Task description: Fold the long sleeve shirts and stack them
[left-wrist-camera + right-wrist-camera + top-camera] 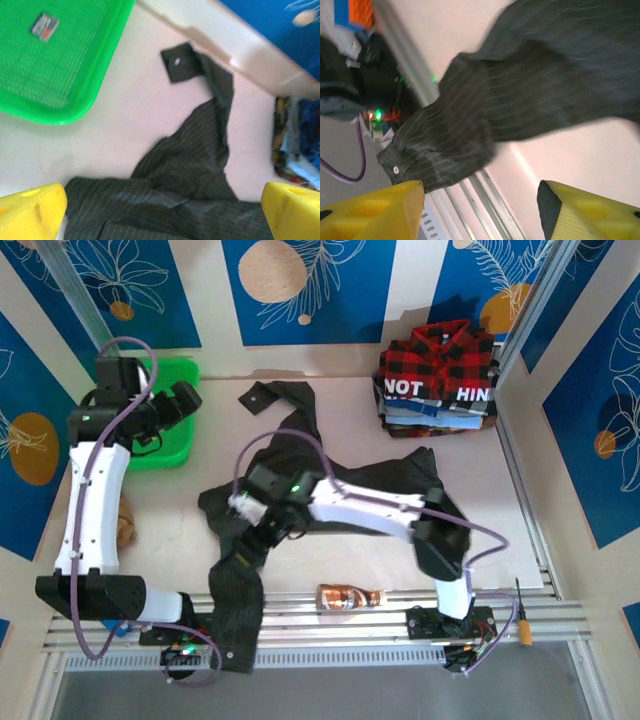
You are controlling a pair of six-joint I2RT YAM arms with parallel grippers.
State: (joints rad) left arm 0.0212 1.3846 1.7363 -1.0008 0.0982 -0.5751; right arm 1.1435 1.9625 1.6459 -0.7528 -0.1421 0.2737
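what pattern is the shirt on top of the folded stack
The top shirt is red-and-black plaid, clearest in the top external view.

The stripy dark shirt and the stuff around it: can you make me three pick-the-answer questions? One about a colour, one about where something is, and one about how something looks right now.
1. What colour is the plastic basket?
A. Green
B. Blue
C. Yellow

2. Where is the red-and-black plaid shirt?
A. In the basket
B. On top of the pile of folded clothes
C. On the floor

3. How does the dark striped shirt look?
A. Neatly folded
B. Rolled into a ball
C. Unfolded and rumpled

Answers:
1 A, its mesh floor and rim are bright green.
2 B, it lies topmost on the pile at the far right of the table.
3 C, it lies loose with its sleeves sprawled out.
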